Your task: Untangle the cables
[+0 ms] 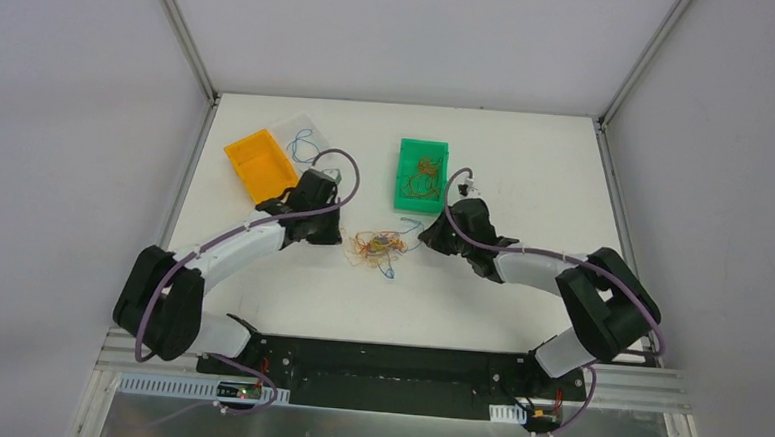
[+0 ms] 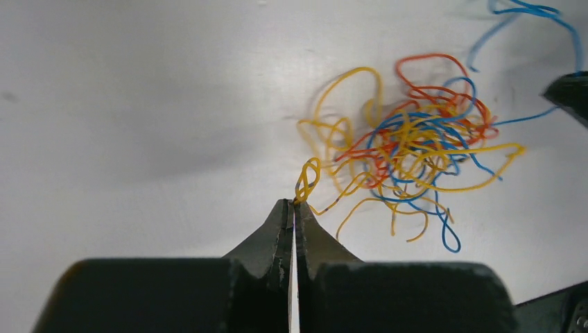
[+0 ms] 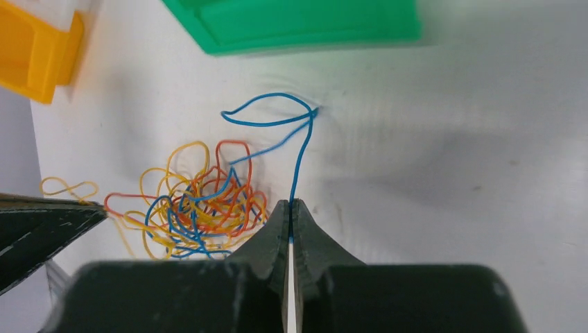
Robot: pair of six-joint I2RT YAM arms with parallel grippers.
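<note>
Left gripper [image 2: 294, 205] pinched a yellow loop [image 2: 307, 179] at the tangle's edge; right gripper [image 3: 290, 205] clamped a blue strand [image 3: 299, 156] that ran straight from its tips toward the green bin [image 3: 298, 24]; cables [image 1: 378, 246] lay in a roundish clump on the table [image 1: 527, 156] between both grippers

Overhead view looks down; close, seemingly opposed wrist views share cables [image 2: 409, 146].

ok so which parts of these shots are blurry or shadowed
Left wrist: the wire tangle is sharp, a soft grey shadow lies on the table left of it. Right wrist: tangle crisp, but the green bin and orange bin at the top are out of focus. Top external: even light, tangle too small to trace.
</note>
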